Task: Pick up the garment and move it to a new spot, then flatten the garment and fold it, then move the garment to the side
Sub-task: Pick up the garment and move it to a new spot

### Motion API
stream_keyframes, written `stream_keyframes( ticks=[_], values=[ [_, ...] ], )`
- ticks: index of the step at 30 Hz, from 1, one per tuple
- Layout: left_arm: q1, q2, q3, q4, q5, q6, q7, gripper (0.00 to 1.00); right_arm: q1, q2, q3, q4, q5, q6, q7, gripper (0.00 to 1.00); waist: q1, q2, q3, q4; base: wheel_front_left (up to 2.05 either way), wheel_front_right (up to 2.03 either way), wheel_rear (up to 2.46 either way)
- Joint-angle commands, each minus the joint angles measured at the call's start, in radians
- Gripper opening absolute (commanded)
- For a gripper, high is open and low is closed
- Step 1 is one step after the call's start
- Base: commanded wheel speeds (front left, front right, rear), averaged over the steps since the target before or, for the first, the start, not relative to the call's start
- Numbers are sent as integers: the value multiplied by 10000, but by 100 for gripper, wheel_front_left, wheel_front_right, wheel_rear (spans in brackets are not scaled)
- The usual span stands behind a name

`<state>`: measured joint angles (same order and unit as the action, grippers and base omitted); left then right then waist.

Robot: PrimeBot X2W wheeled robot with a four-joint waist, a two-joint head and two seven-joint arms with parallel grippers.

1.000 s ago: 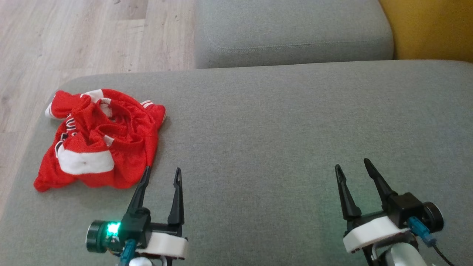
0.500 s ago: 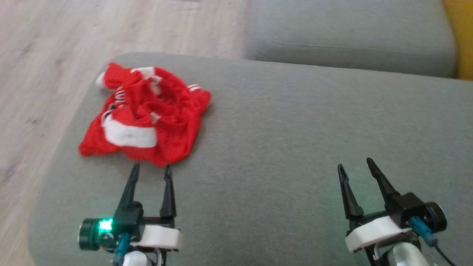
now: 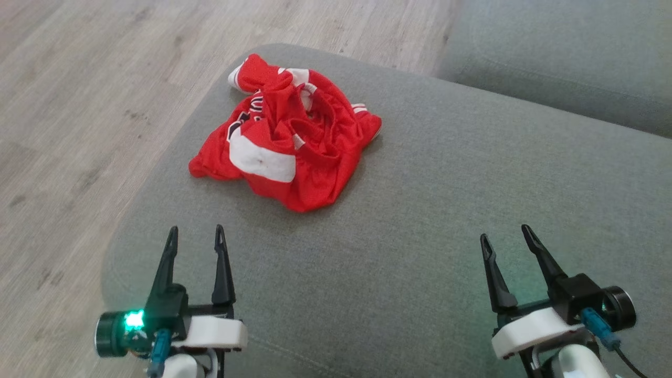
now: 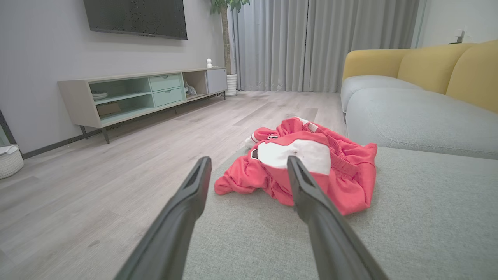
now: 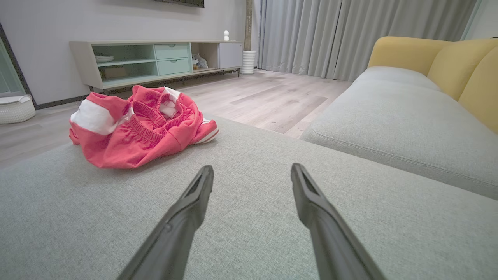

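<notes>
Garment [image 3: 294, 144] atop grey sofa cushion [image 3: 430, 247]

The red garment [image 3: 294, 152] lies in a bunched heap, and its own folds hide most of it. Some black marks [image 3: 237, 126] on it are tucked into a crease, so I cannot read them. In the head view the left arm [image 3: 181, 367] and the right arm [image 3: 577, 365] are cut off by the bottom edge. In the left wrist view the top edge cuts off the TV [image 4: 136, 17] and the leaves of the plant [image 4: 225, 39], and the left edge cuts the white basket [image 4: 8, 160]. A little white thing [image 4: 209, 62] on the long cabinet [image 4: 165, 82] is too small to tell.
</notes>
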<state>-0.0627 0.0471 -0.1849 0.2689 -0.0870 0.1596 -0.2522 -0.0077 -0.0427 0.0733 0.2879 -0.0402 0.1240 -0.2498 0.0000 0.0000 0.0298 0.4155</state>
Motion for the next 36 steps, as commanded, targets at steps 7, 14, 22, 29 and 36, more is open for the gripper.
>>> stream_keyframes(
  ticks=[7, 14, 22, 29, 36],
  values=[
    [-979, 31, 525, -661, 268, 71, -95, 100, -547, -76, 81, -383, -491, 67, -120, 100, 0, 0, 836, -25, 0, 0, 0],
    [-2313, 31, 216, -437, -12, 81, -95, 100, -1046, -76, -165, -473, -1224, 67, -120, 100, 0, 0, 2057, -296, 0, 0, 0],
    [-4934, 31, -459, 1864, -887, 114, -95, 100, -1991, -352, -303, -521, -2080, 67, -120, 100, 0, 0, 3722, -670, 0, 0, 0],
    [-6153, 31, -722, 3983, -2201, 451, -95, 100, -2341, -534, -198, -577, -2245, 67, -120, 100, 0, 0, 4270, -886, 0, 0, 0],
    [-6322, 31, -638, 3726, -2192, 469, -95, 0, -2289, -505, -198, -500, -2272, 67, -120, 100, 0, 0, 4119, -880, 0, 0, 0]
  ],
)
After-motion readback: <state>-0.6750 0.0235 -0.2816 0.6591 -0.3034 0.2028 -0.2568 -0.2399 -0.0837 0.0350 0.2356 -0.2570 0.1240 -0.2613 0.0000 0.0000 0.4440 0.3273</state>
